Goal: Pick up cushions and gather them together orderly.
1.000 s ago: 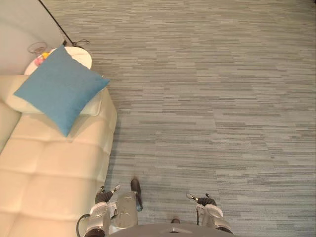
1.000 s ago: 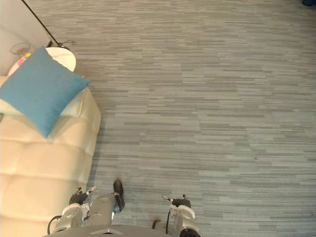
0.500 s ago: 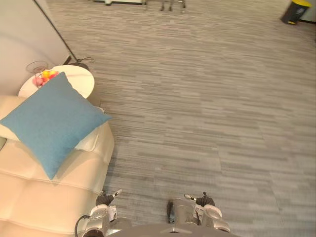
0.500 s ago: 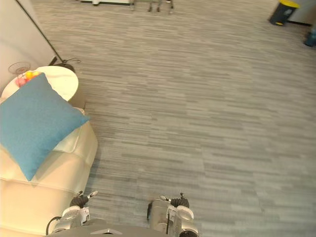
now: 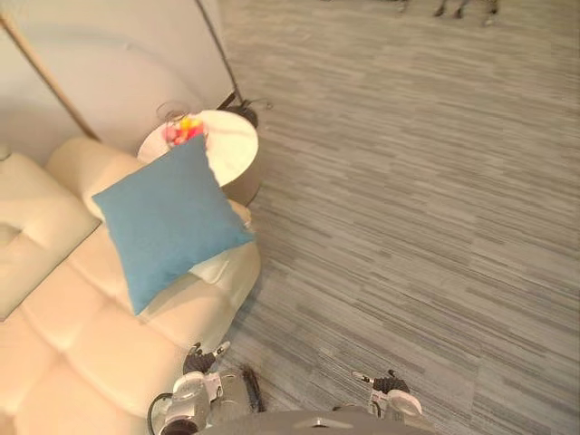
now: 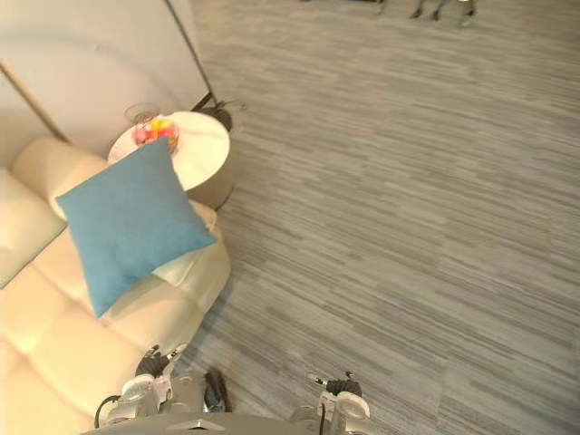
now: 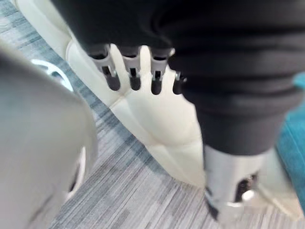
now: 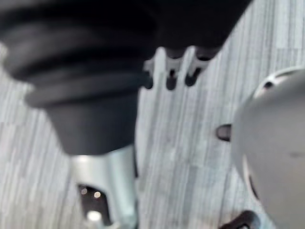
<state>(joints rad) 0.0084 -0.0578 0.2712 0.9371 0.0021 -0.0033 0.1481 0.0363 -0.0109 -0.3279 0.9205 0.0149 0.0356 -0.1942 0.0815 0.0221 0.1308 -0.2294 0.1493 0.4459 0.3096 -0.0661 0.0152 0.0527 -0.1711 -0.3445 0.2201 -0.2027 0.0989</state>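
A blue square cushion [image 5: 168, 222] leans tilted on the cream sofa [image 5: 82, 353], resting over a cream cushion [image 5: 220, 268] at the sofa's end. A sliver of that blue cushion [image 7: 294, 138] also shows past my left arm, beyond the sofa's edge [image 7: 162, 124]. My left hand [image 5: 194, 391] hangs low beside the sofa's front corner, its fingers [image 7: 135, 76] straight and holding nothing. My right hand [image 5: 391, 400] hangs low over the carpet, its fingers [image 8: 171, 71] relaxed and empty. Both hands are well short of the cushions.
A round white side table [image 5: 229, 154] stands just past the sofa's end, with a wire basket of fruit [image 5: 179, 132] on it. A thin lamp pole [image 5: 216, 45] rises beside a pale wall panel [image 5: 127, 63]. Grey striped carpet [image 5: 408, 227] spreads to the right.
The whole picture has swung, so the camera has turned: sofa, cushion and side table now sit nearer the middle and more of the sofa shows. Both hands still hang low.
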